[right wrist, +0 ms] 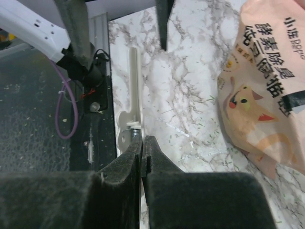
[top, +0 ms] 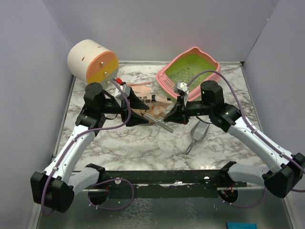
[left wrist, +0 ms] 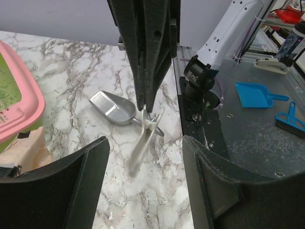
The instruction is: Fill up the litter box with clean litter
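Clip [left wrist: 141,143], slim, white, seemingly plastic, is pinched by right claw [right wrist: 143,143]; left claw [left wrist: 144,141] gapes.

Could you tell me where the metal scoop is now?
In the top view the scoop lies on the table, right of centre, beside the right arm and nearer than the litter box.

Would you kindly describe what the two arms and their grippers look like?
Both the left arm and right arm have white links with black joints and black bases. A purple cable runs along each. The left gripper and right gripper are matte black, with wedge-shaped fingers tapering to thin tips.
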You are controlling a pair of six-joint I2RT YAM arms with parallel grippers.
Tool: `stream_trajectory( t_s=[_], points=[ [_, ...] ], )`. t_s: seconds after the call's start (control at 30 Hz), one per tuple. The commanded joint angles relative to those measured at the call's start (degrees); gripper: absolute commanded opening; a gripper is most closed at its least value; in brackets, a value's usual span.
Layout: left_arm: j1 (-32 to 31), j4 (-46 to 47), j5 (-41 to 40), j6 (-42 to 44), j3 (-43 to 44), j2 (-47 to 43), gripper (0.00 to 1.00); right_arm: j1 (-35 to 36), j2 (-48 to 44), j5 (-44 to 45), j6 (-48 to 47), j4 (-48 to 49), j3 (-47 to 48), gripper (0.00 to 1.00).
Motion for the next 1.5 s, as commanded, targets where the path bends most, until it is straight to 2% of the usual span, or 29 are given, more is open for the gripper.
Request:
stream_trajectory(
  t_s=[0.0,0.17,0.3,0.47,0.6,0.67,0.7,0.73,0.77,0.93,0.97,1.0,1.03,1.07,1.1,1.23,1.47],
  points=[
    [0.35,-1.69,2.13,1.58,3.32,2.04,0.65,0.21,-1.80,-3.43,-1.32,1.74,1.21,0.01],
    [0.92,-4.28,-0.40,4.15,4.38,2.52,0.66,0.22,-3.19,-2.78,-1.13,0.38,0.34,0.01],
    [0.89,-3.93,1.27,3.95,3.63,3.31,0.65,0.22,-4.28,0.63,-0.29,1.26,-0.57,0.01],
    [0.92,4.27,1.67,-1.45,0.79,3.75,0.59,0.22,-3.47,0.53,0.71,3.60,-0.46,0.01],
    [0.92,7.71,2.76,-4.62,1.47,5.43,0.43,0.20,-2.06,0.56,0.95,4.38,0.55,0.01],
    [0.88,7.83,4.01,-5.03,2.03,6.11,0.25,0.22,-1.58,0.65,0.95,4.61,0.86,0.01],
    [0.93,7.70,4.82,-5.11,2.24,6.43,0.12,0.23,-1.39,0.75,1.02,4.73,0.97,0.01],
    [0.95,7.48,5.58,-5.21,2.44,6.69,0.04,0.22,-1.26,0.81,1.12,4.80,1.06,0.01],
    [0.93,7.17,6.26,-5.13,2.55,6.82,0.00,0.22,-1.18,1.03,1.20,4.95,1.20,0.01],
    [0.93,6.84,6.76,-4.54,1.80,6.24,0.00,0.23,-1.33,3.09,1.38,4.70,1.37,0.01],
    [0.88,6.80,6.86,-4.50,1.72,6.21,0.00,0.23,-1.41,4.41,1.41,4.43,1.44,0.05],
    [0.91,6.80,6.84,-4.54,1.83,6.28,0.00,0.20,-1.48,6.10,1.61,3.58,1.71,0.17],
    [0.88,6.60,6.83,-4.60,2.02,6.42,0.00,0.22,-1.48,7.03,1.21,2.38,2.13,0.35],
    [0.90,6.49,6.69,-4.60,2.18,6.67,0.00,0.23,-1.59,6.81,0.39,1.41,2.45,0.46],
    [0.90,6.37,6.56,-4.64,2.32,6.84,0.00,0.15,-1.94,6.37,-0.08,0.78,2.53,0.51],
    [0.87,6.27,6.58,-4.85,2.82,7.22,0.00,0.22,-4.29,2.70,-0.68,1.59,1.12,0.58],
    [0.93,6.30,6.46,-5.28,2.98,6.92,0.00,0.23,-5.33,-1.85,-1.00,2.44,-0.63,0.58]
  ],
)
